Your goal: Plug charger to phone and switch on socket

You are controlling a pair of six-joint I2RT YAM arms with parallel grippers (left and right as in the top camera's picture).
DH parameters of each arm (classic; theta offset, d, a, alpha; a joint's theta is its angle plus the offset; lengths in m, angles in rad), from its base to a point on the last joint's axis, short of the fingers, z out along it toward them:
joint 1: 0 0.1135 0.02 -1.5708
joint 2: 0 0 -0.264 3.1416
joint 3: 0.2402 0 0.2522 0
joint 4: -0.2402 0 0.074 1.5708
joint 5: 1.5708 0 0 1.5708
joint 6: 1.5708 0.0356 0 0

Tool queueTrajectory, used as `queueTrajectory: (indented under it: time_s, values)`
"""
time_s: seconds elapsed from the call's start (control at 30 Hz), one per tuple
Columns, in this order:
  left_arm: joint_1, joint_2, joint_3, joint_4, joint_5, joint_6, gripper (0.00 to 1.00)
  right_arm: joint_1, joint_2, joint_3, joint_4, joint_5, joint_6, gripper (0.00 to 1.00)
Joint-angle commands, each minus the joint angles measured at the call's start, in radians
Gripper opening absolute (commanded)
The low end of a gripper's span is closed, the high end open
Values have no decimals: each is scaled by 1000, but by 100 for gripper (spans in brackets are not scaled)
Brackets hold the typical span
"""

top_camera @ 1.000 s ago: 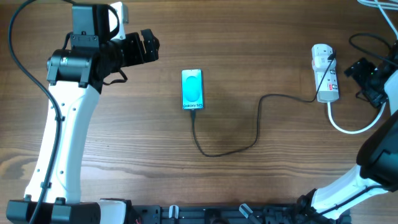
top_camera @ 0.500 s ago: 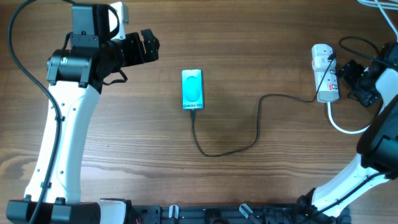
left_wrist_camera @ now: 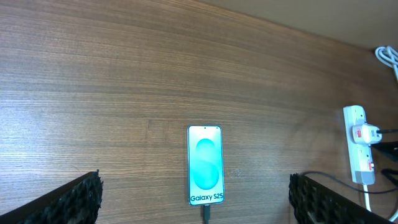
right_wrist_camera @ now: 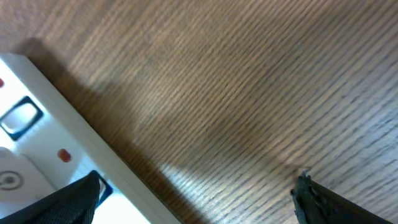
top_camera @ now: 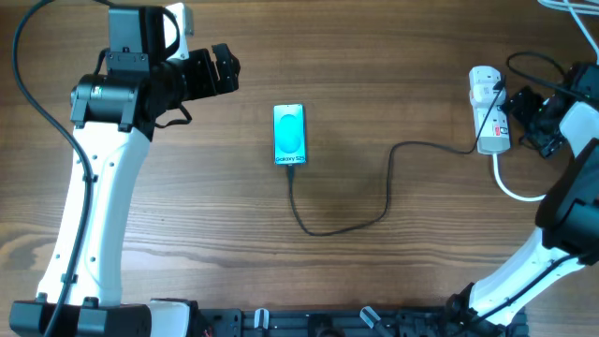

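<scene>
Your right gripper (top_camera: 522, 119) hangs just beside the power strip (top_camera: 492, 138), jaws wide and empty, placed, I judge, to reach its switch. The charger cable (top_camera: 387, 187) meets the Galaxy phone (top_camera: 289, 135) mid-table (apparently plugged in). The left gripper (top_camera: 227, 70) hovers well apart, equally wide and empty.

The phone (top_camera: 289, 135) lies flat and face up, its teal screen lit, with "Galaxy S25" at its near end. The charger (top_camera: 388, 183), a thin black cable, meets that end, loops rightward and reaches the long white socket (top_camera: 489, 117), well apart from the phone.
</scene>
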Motion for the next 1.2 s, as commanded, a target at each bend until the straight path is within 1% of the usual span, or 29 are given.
queueTrajectory:
  time_s: [0.0, 0.13, 0.23, 0.67, 1.17]
  values:
    - [1, 4, -6, -1, -9, -6, 100, 9, 28, 10, 1, -42, 12, 100]
    - [1, 4, -6, -1, -9, -5, 100, 9, 29, 10, -2, -49, 12, 100]
    - [1, 4, -6, -1, -9, -5, 100, 10, 29, 10, -3, -97, 12, 100]
    - [1, 4, -6, -1, -9, -5, 100, 14, 44, 10, -36, -95, 15, 100]
    - [1, 4, -6, -1, -9, -5, 100, 23, 61, 10, -33, -87, 19, 100]
